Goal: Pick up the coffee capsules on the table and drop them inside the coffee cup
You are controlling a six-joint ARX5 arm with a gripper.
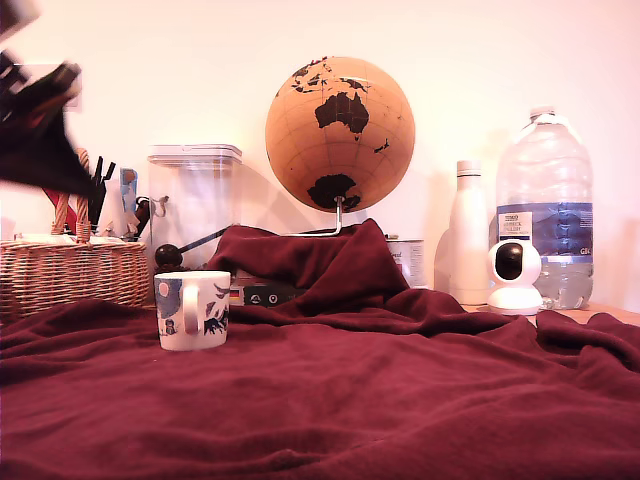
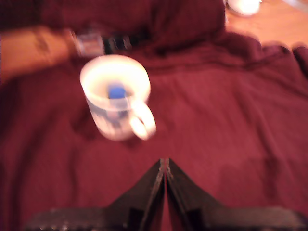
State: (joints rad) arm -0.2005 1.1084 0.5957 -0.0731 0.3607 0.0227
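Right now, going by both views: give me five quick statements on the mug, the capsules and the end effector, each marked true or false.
1. A blue capsule lies inside the mug. True.
2. The end effector is clamped on a black capsule. False: its fingers meet with nothing between them, and no black capsule shows in either view.
3. The mug stands upright on the red cloth. True.
4. In the exterior view the mug is to the right of the globe. False: it stands to the globe's left, near the wicker basket.
5. The end effector is touching the mug's rim. False: in the wrist view it sits apart from the mug, with cloth showing between them.
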